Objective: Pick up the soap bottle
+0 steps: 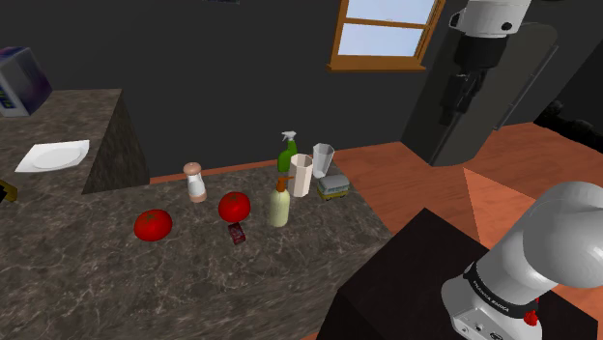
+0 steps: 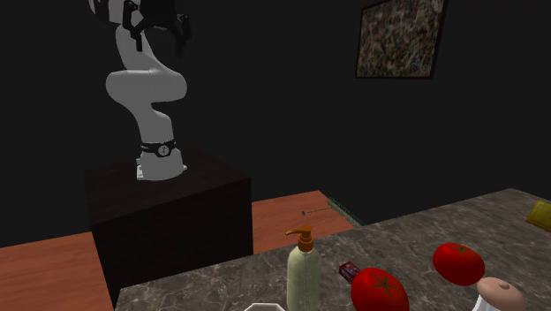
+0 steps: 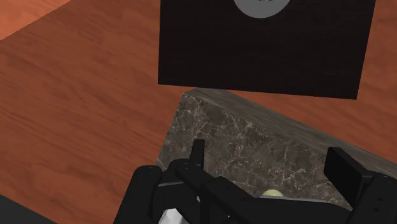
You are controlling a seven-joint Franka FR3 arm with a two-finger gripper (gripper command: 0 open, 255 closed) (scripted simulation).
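Note:
The soap bottle (image 1: 278, 205) is pale yellow with an orange pump and stands upright on the dark marble counter (image 1: 116, 280), next to a red tomato (image 1: 234, 206). In the second exterior view the soap bottle (image 2: 303, 274) stands near the counter's front edge. My black gripper (image 2: 160, 34) hangs high above the stand, far from the bottle. It also appears at the shoulder view's upper right, gripper (image 1: 456, 95). In the wrist view the gripper (image 3: 270, 162) is open, fingers wide apart, nothing between them, looking down on the counter's corner (image 3: 254, 137).
Behind the bottle stand a green spray bottle (image 1: 288, 153), a white cup (image 1: 301, 175) and a glass (image 1: 322, 159). A second tomato (image 1: 153, 224), a shaker (image 1: 195, 182) and a small dark red item (image 1: 237, 233) lie nearby. The black stand (image 2: 168, 212) sits on wooden floor (image 3: 76, 108).

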